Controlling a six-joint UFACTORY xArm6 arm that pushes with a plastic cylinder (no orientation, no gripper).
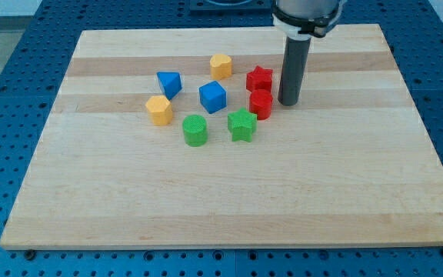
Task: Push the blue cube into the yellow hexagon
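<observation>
The blue cube [213,96] sits near the middle of the block cluster on the wooden board [229,208]. A yellow block that looks hexagonal [159,109] lies to its left, with a gap between them. A second yellow block [221,65], its shape unclear, lies just above the cube toward the view's top. My tip [288,103] rests on the board to the right of the cube, with a red block [261,104] between them. The tip is close beside that red block.
A red star [259,78] lies above the red block, left of the rod. A blue triangular block [169,83] lies up-left of the cube. A green round block [194,130] and a green star [242,125] lie below the cube.
</observation>
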